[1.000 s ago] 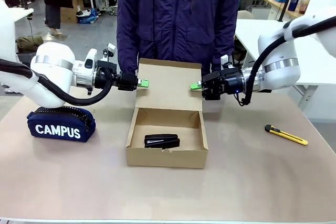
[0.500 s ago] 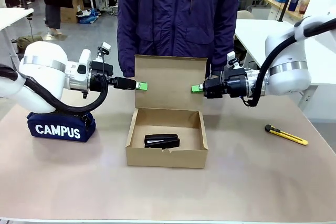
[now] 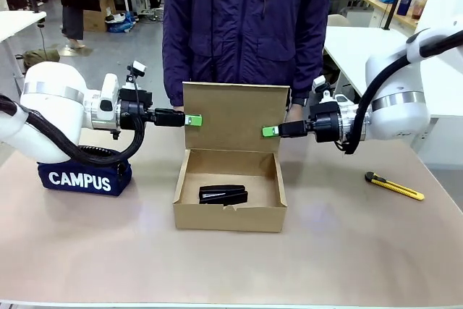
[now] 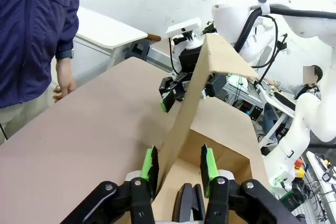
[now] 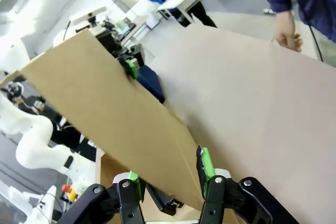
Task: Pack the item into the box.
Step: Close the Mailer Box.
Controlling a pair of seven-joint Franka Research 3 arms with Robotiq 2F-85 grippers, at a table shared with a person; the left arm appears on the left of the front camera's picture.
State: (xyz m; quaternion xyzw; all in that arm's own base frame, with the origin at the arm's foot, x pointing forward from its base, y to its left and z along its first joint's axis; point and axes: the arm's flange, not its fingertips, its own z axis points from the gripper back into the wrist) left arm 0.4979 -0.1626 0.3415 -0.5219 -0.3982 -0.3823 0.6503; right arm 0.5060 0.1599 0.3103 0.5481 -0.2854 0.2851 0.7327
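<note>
The brown cardboard box (image 3: 230,218) sits open mid-table, its flap lid (image 3: 231,115) standing upright at the far side. A small black stapler (image 3: 223,195) lies flat on the box floor. My left gripper (image 3: 193,120) is level with the lid's left edge. The left wrist view has it (image 4: 178,153) open, green pads either side of that edge. My right gripper (image 3: 270,131) meets the lid's right edge. It (image 5: 167,169) is likewise open, with the cardboard (image 5: 105,114) running between its fingers.
A person in a dark blue jacket (image 3: 246,27) stands just behind the box, hands hanging at the table's far edge (image 5: 286,30). The navy CAMPUS pouch (image 3: 83,175) lies at the left under my left arm. A yellow-and-black utility knife (image 3: 394,186) lies at the right.
The lid has swung from leaning back to standing upright. Both grippers rose slightly and their arms drew outward, ending at the lid's side edges.
</note>
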